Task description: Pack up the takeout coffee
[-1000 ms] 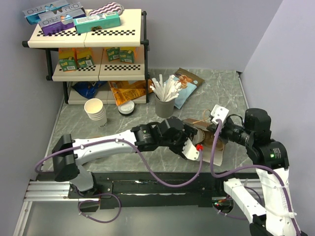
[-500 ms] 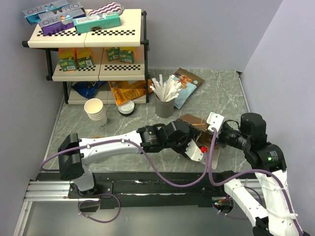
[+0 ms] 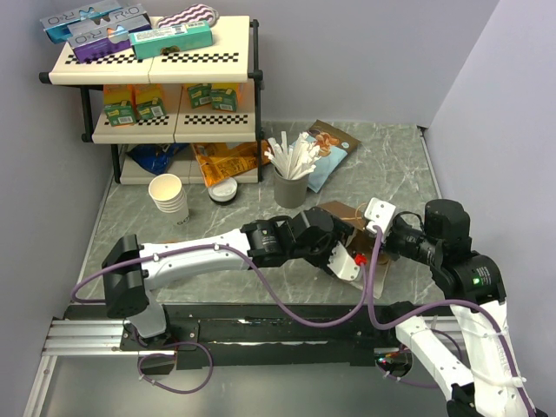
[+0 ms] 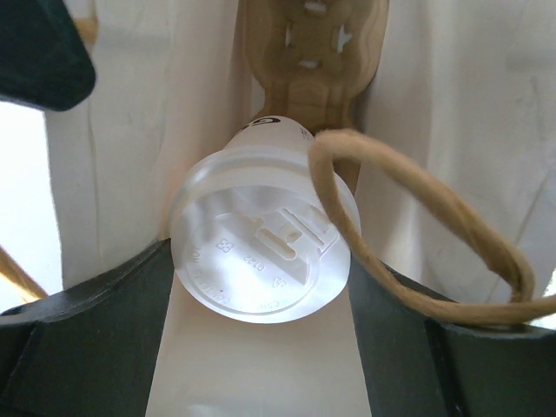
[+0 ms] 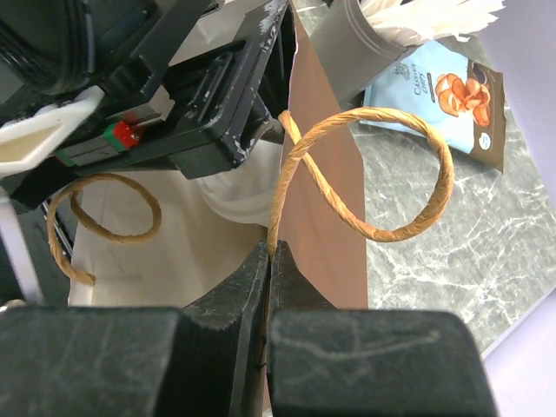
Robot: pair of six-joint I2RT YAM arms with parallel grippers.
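White-lidded takeout coffee [image 4: 261,252] sits pinched in my left gripper [image 4: 259,274], its body mostly hidden behind; my right gripper [image 5: 269,254] clamps the paper bag [image 5: 323,230] rim.

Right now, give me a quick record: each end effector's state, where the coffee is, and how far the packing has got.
left end effector: shut on the takeout coffee, fingers either side of its lid
right end effector: shut on the paper bag rim, at the base of a twine handle
takeout coffee: lid on, inside the paper bag's mouth
packing: not yet released
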